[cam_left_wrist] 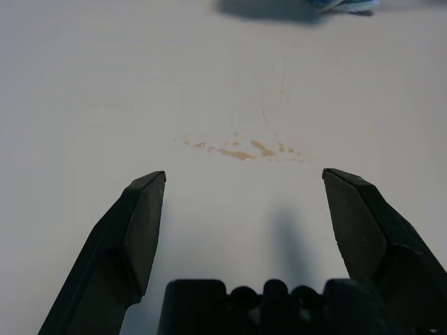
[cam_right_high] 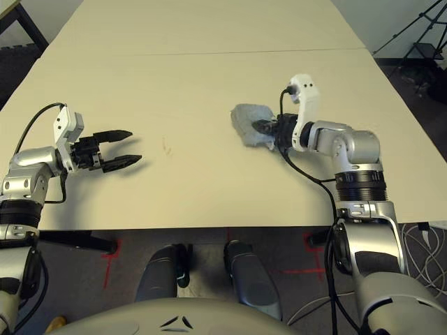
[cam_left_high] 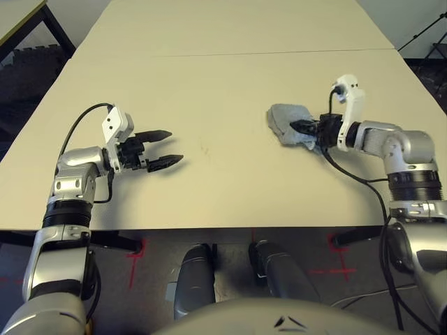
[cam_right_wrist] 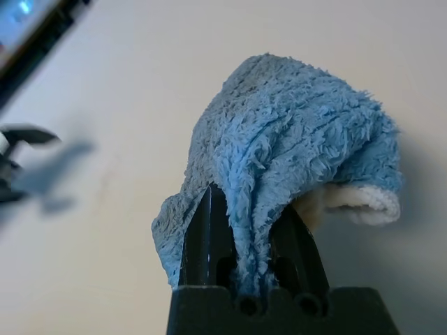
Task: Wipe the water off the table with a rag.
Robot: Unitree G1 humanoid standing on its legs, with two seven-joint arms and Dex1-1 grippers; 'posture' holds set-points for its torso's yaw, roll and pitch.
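Rag point(cam_right_wrist: 293, 146) bunched in right pincer point(cam_right_wrist: 248, 230), long axis perhaps toward water point(cam_left_wrist: 241, 149).

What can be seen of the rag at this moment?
The rag is a soft, light blue terry cloth with a paler whitish edge showing at one side. It is bunched into a hooded lump, and a fold of it is pinched between the black fingers of the right gripper. It sits on the table on the robot's right side, apart from the small amber-brown water splotches, which lie in front of the open left gripper.
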